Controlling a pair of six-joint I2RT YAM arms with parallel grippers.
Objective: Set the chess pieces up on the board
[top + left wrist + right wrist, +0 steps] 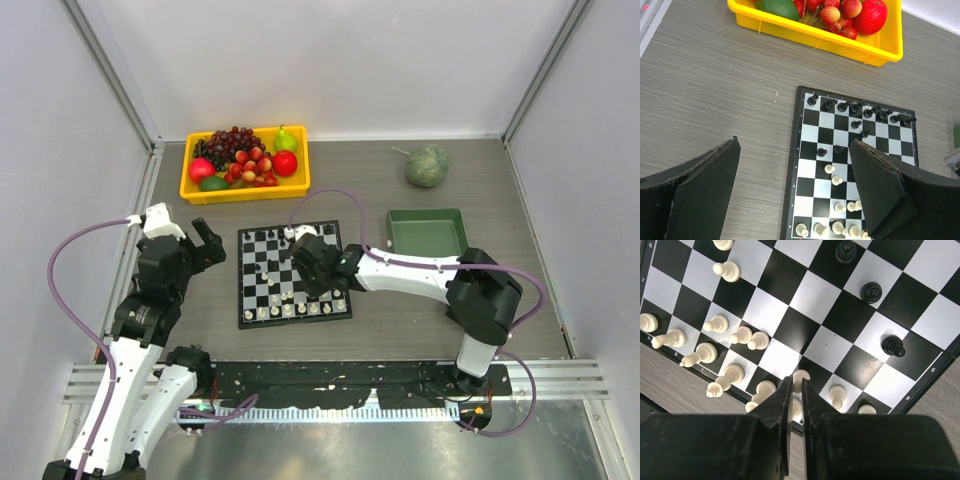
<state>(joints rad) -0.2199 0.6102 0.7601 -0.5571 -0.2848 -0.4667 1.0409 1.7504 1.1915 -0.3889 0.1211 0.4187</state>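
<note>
chessboard (811, 134) black-and-white checkered, dark-bordered; near chess pieces (730, 271) cream-white, far ones (871, 291) black; fruit tray (245, 188) far left yellow; tray (428, 232) at right green; table (390, 322) grey wood-grain.

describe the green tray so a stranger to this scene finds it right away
Find the chessboard mid-table. Just right of its far corner sits a shallow rectangular green tray. Unlike the yellow tray behind the chessboard, it holds no fruit.

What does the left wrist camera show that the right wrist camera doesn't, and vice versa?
Left wrist only: the yellow fruit tray and the black back row along the far edge. Right wrist only: several white pieces standing upright, close under shut jaws. Both: the board, with loose black pieces mid-board.
</note>
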